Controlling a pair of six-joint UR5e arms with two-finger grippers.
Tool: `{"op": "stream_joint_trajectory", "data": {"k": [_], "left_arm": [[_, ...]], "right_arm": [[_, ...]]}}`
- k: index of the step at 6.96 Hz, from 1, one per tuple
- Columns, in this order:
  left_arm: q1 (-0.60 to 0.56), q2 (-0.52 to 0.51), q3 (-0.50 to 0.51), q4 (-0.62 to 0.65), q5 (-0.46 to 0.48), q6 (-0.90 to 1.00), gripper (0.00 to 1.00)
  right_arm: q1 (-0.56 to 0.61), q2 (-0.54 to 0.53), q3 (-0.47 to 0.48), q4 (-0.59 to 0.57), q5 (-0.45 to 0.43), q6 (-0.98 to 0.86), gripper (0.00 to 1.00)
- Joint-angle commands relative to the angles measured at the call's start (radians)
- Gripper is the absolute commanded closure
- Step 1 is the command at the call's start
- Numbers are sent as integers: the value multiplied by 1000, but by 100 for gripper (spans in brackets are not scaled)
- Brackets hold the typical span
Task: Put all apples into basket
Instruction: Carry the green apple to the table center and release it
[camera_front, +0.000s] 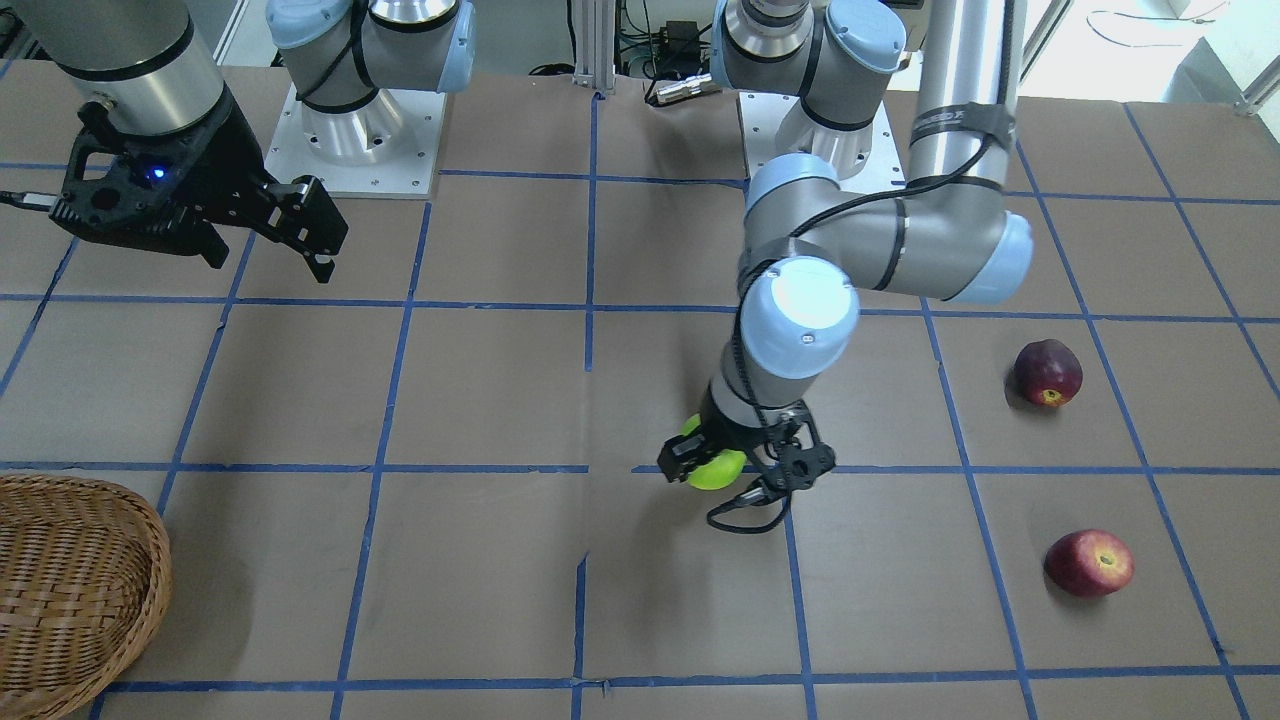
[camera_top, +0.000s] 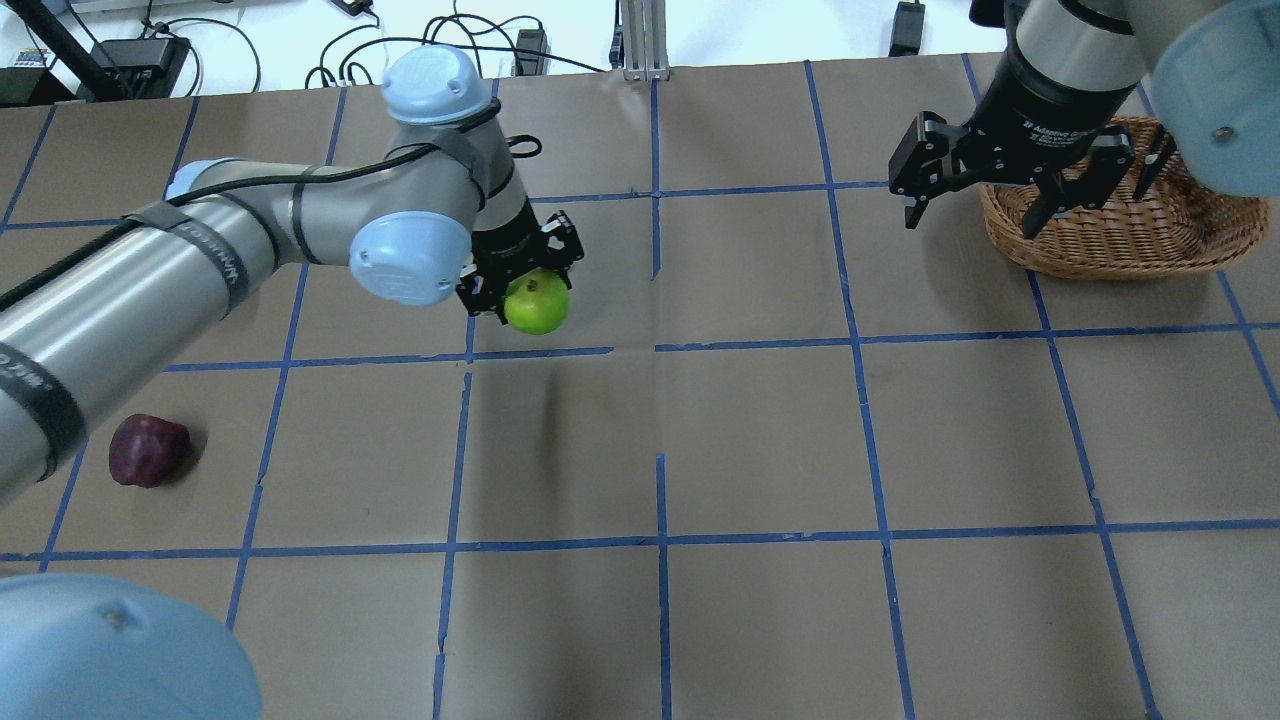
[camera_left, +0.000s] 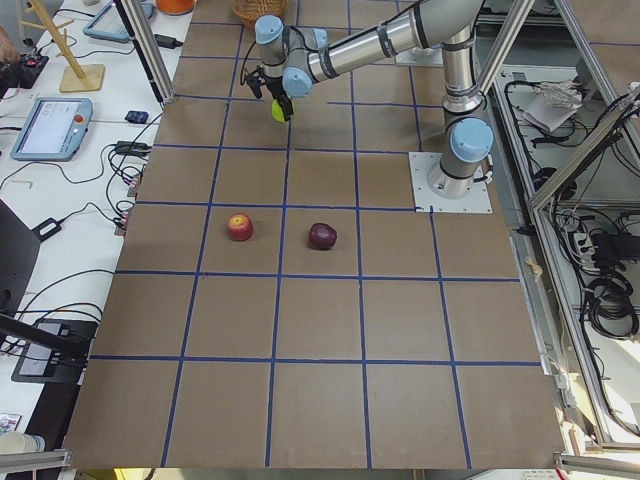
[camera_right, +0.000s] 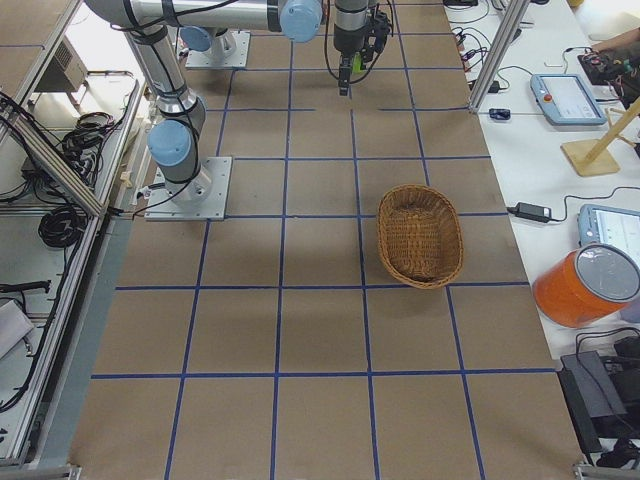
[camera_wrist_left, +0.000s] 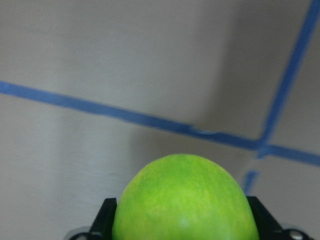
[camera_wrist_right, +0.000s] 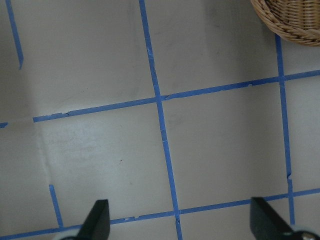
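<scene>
Apple (camera_top: 537, 303), green, in left pincer (camera_top: 524, 287)

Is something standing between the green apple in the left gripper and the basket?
Nothing lies on the table between green apple and basket. Only the open right gripper hangs above that stretch, near the basket.

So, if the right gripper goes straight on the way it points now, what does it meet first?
Most likely the table: the right gripper, open, points down at its brown paper, and the basket sits off to one side of that line. Its height is unclear.
</scene>
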Motion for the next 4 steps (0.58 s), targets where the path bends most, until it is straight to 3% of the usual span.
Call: {"op": "stream_joint_trajectory", "data": {"k": [1,2,4], "left_arm": [[-135,-97,44,29,-17,-207,47],[-146,-127,43,45,-17,-208,0],[-137,-103,65,33,-17,-166,0]], "right_arm": [[-3,0,0,-24,4,0,0],[-3,2,0,-19,-4,0,0],[-6,7,0,-27,6,17,0]]}}
